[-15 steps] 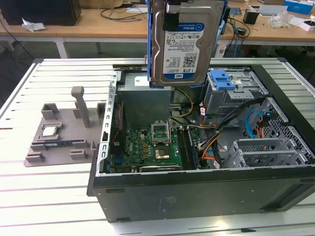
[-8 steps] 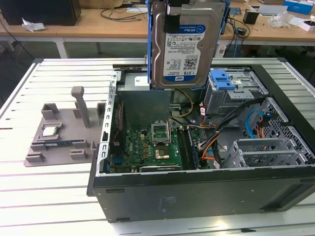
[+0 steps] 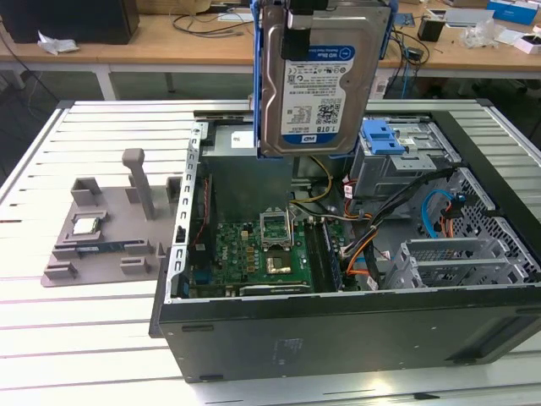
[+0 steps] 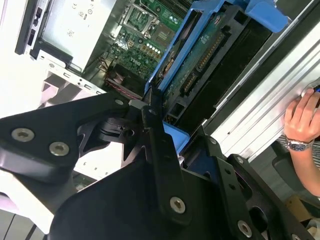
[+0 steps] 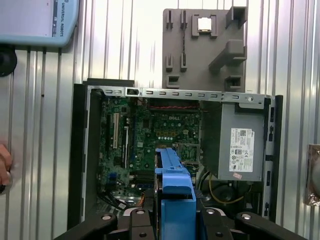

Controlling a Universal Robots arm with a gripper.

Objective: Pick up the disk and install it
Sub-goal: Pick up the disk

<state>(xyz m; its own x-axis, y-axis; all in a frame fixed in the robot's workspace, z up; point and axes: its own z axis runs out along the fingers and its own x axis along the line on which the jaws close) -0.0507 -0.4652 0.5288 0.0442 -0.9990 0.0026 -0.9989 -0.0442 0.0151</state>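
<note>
The disk [image 3: 317, 80], a silver-grey hard drive with a white-and-blue label in a blue carrier bracket, hangs upright in the air over the open computer case [image 3: 338, 330]. My gripper [image 3: 300, 38] is shut on the disk's upper end. In the second wrist view the black fingers [image 4: 160, 150] clamp the blue bracket, and the disk's [image 4: 200, 55] green circuit-board side shows. In the first wrist view the blue bracket of the disk [image 5: 175, 185] sticks out from my gripper [image 5: 175, 222] above the motherboard.
A grey metal drive cage with a blue latch [image 3: 385, 139] sits in the case, below and to the exterior view's right of the disk. A grey fixture [image 3: 93, 224] with a small CPU chip lies left of the case. A person's hand [image 4: 305, 117] rests at the table edge.
</note>
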